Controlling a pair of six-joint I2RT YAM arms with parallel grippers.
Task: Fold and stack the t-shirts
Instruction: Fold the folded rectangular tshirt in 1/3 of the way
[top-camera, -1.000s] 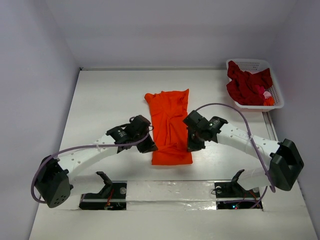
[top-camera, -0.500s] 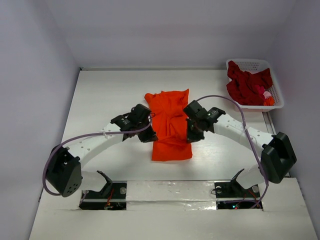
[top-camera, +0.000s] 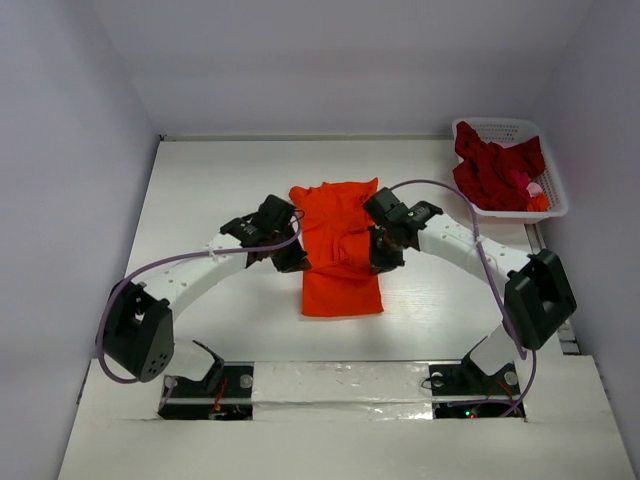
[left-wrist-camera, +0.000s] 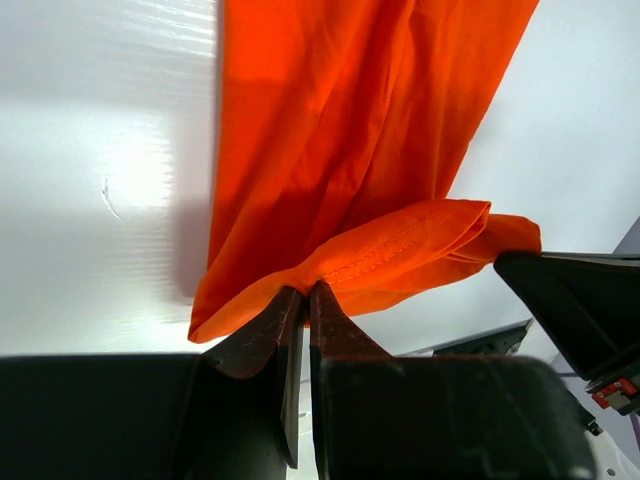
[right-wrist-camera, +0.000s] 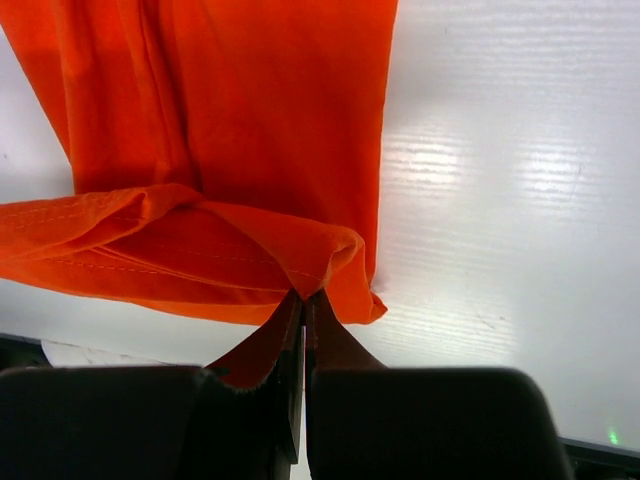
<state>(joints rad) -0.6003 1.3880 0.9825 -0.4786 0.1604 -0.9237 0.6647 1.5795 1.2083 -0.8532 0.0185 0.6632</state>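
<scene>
As the left gripper (left-wrist-camera: 305, 290) and right gripper (right-wrist-camera: 302, 295) clamp it, the orange t-shirt (top-camera: 341, 288) drapes.

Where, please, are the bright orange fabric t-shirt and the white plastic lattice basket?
bright orange fabric t-shirt (top-camera: 341, 294): top external view, on its flat near panel.
white plastic lattice basket (top-camera: 497, 124): top external view, on its far rim.

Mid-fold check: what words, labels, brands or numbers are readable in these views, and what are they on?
None readable.
Orange shirt: no print, and no neck label shows in any view.
Dark red shirts: no text visible.
White basket: no marking visible.
Pink patch in the basket: too small to tell whether it carries print.
</scene>
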